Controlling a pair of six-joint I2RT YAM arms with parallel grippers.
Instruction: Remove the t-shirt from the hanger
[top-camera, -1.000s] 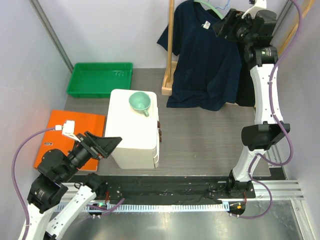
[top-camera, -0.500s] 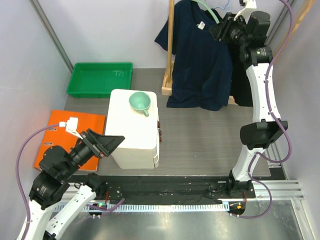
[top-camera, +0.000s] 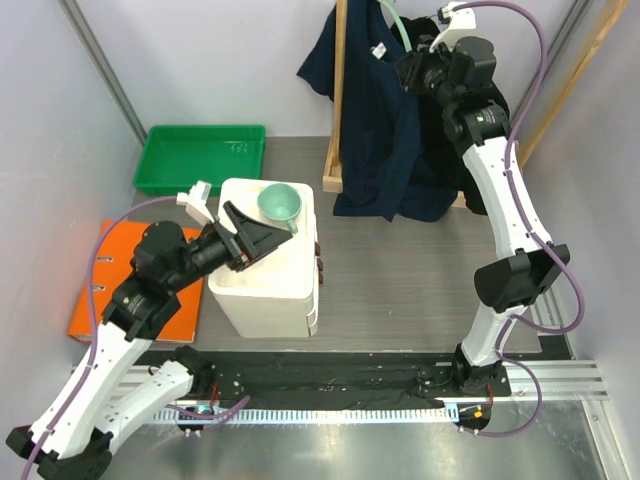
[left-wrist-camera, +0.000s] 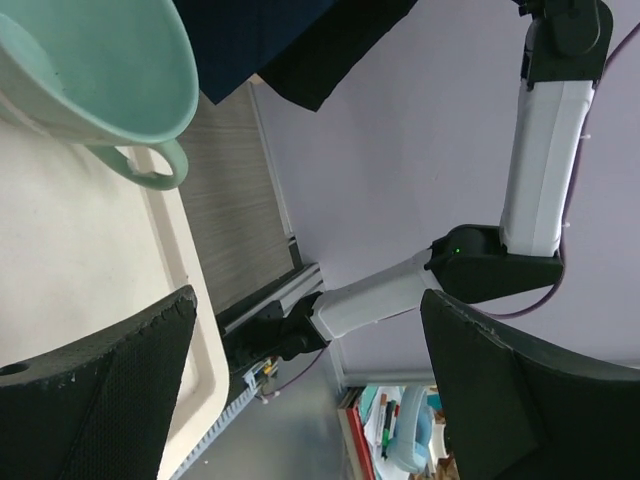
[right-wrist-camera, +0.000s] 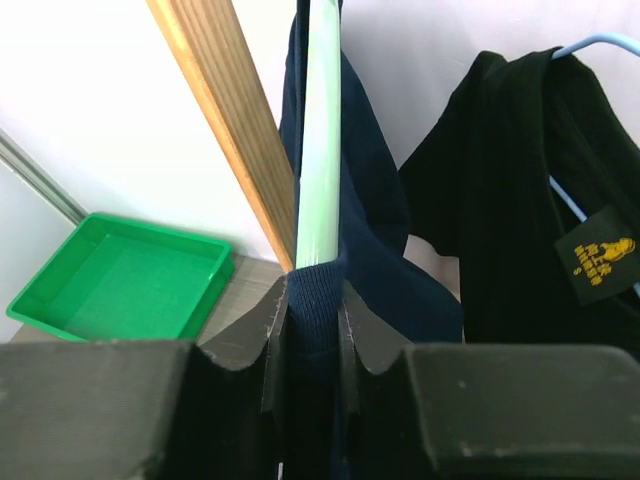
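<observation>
Navy, the t-shirt (top-camera: 380, 130) hangs on the pale green hanger (right-wrist-camera: 320, 130) beside the wooden post (right-wrist-camera: 225, 120). My right gripper (right-wrist-camera: 312, 305) pinches its collar just under the hanger; my left gripper (left-wrist-camera: 310, 370) stands wide. Next, I judge, comes drawing the collar off the hanger's shoulder.

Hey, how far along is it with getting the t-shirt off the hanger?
Done: the right gripper is at the t-shirt, its jaws pinched on the navy collar just below the green hanger. In hand: that grip; no pull-off shows yet. Left: the t-shirt still hangs on the hanger and has to be drawn off it. The left gripper is open above the white box, holding nothing.
</observation>
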